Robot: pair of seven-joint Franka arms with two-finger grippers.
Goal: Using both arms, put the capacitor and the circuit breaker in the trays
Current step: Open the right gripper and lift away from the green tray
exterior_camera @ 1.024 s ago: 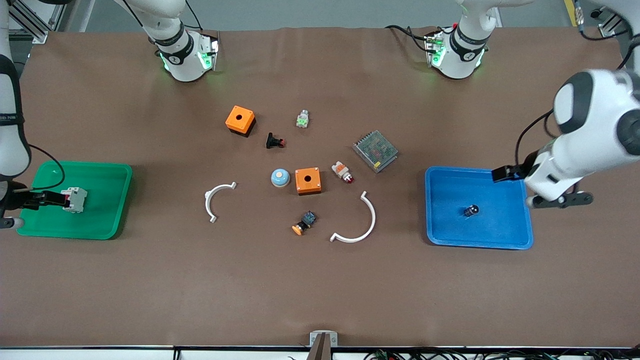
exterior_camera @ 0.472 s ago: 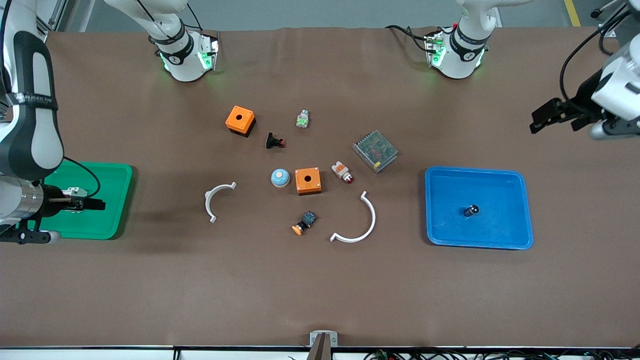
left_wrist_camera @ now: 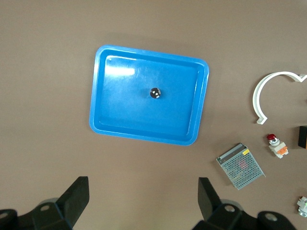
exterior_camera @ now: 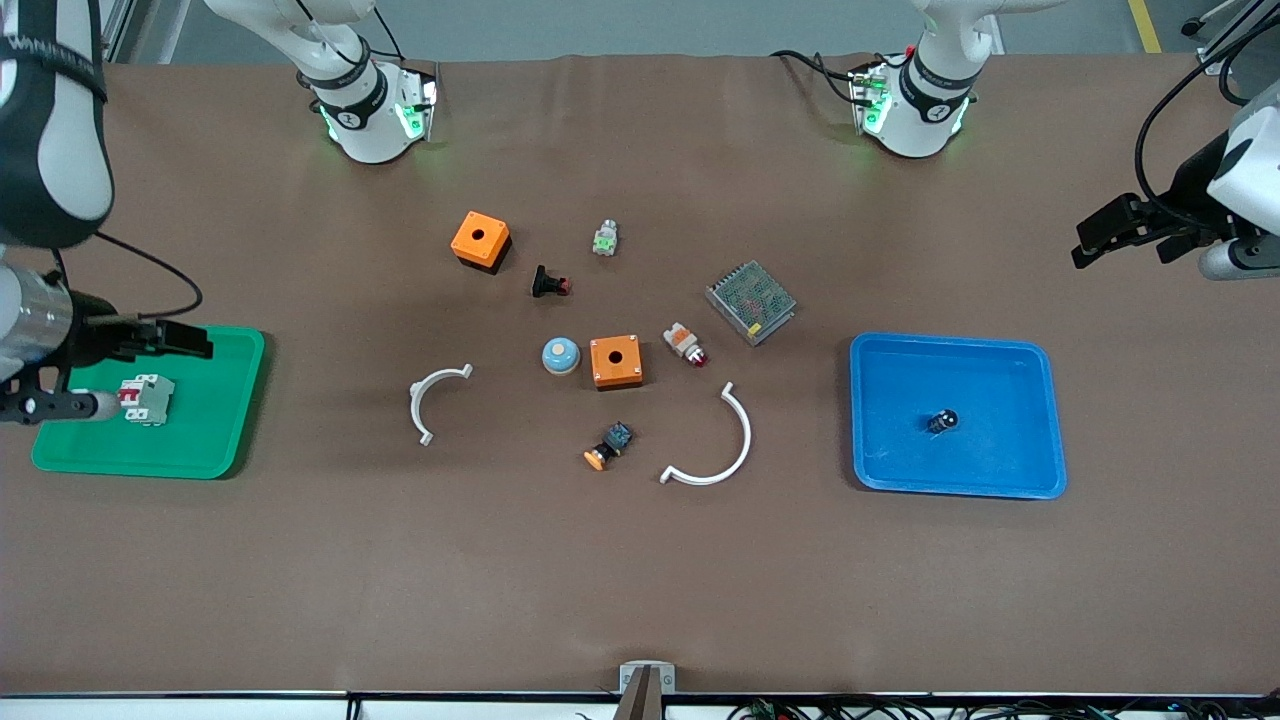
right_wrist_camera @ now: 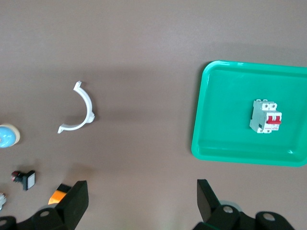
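Note:
The capacitor (exterior_camera: 941, 421), a tiny black cylinder, stands in the blue tray (exterior_camera: 1040, 420); the left wrist view shows the capacitor (left_wrist_camera: 155, 93) in the blue tray (left_wrist_camera: 98, 96) too. The white circuit breaker (exterior_camera: 146, 398) with red levers lies in the green tray (exterior_camera: 215, 440); the right wrist view shows the breaker (right_wrist_camera: 265, 116) in the green tray (right_wrist_camera: 199, 120). My right gripper (exterior_camera: 185, 340) is open and empty, raised over the green tray's rim; it also shows in the right wrist view (right_wrist_camera: 141, 194). My left gripper (exterior_camera: 1110, 232) is open and empty, raised over bare table near the blue tray; it also shows in the left wrist view (left_wrist_camera: 143, 194).
Mid-table lie two orange boxes (exterior_camera: 480, 240) (exterior_camera: 615, 361), two white arcs (exterior_camera: 432, 398) (exterior_camera: 722, 447), a metal mesh unit (exterior_camera: 751, 301), a black push-button (exterior_camera: 549, 284), a blue dome (exterior_camera: 560, 355), a white-orange part (exterior_camera: 684, 344) and other small parts.
My right gripper has let go of the circuit breaker and lifted away, leaving it in the green tray. My left arm rose from the blue tray and has since barely moved.

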